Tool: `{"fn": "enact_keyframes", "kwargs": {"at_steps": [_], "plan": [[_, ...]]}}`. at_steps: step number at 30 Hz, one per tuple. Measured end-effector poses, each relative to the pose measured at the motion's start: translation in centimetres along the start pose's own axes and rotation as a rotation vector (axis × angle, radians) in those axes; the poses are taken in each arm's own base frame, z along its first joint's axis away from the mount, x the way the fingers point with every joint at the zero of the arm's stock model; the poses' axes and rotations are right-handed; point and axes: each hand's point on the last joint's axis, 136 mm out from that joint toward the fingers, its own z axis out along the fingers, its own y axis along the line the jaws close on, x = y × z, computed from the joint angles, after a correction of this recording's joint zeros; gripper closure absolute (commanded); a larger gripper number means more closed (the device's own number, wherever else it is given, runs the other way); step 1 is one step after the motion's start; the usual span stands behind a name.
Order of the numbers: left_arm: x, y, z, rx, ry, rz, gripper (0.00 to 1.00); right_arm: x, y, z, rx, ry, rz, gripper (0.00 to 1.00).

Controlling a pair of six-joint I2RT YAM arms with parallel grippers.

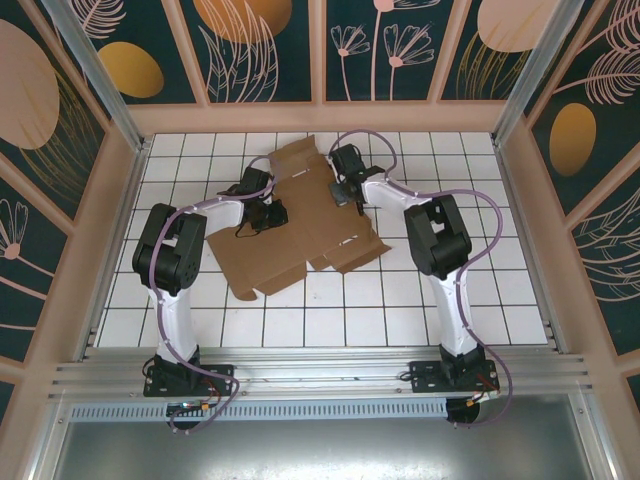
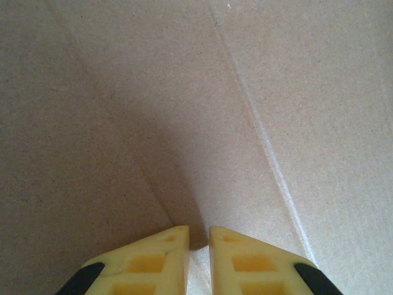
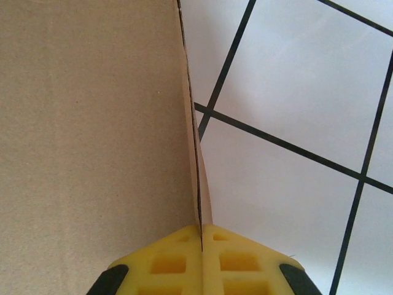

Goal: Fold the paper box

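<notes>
**A:** On the tiled table, where is the paper box lying?
**B:** It is lying mid-table, mostly flat, between both arms.
**A:** What is the right gripper doing?
**B:** It is pinching the sheet's edge.
**A:** And the left gripper?
**B:** It is pointing at the cardboard, fingers standing barely apart, gripping nothing.

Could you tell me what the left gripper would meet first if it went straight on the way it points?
The left gripper would meet the plain brown corrugated cardboard box sheet almost at once; its yellow fingertips look close to or touching it, though depth is unclear.
</notes>
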Motion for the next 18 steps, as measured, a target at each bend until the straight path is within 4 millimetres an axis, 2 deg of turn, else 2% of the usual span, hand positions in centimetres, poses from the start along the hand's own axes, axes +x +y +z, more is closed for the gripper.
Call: {"fn": "enact_keyframes", "kwargs": {"at_steps": [6, 10, 13, 16, 18], "plan": [[0.0, 0.0, 0.0, 0.000, 0.000, -0.003, 0.83, 0.0, -0.3, 0.1, 0.029, 0.000, -0.013, 0.94], [0.0, 0.0, 0.0, 0.000, 0.000, -0.004, 0.84, 0.0, -1.2, 0.2, -0.068, -0.008, 0.063, 0.87], [0.0, -0.1, 0.0, 0.006, 0.000, -0.003, 0.83, 0.2, -3.0, 0.5, -0.214, -0.019, 0.178, 0.81], [0.1, -0.5, 0.0, 0.022, 0.006, -0.001, 0.83, 2.1, -5.3, 1.0, -0.334, 0.007, 0.289, 0.77], [0.3, -0.7, 0.1, 0.029, 0.012, 0.001, 0.83, 3.1, -6.1, 1.1, -0.389, 0.026, 0.333, 0.77]]}}
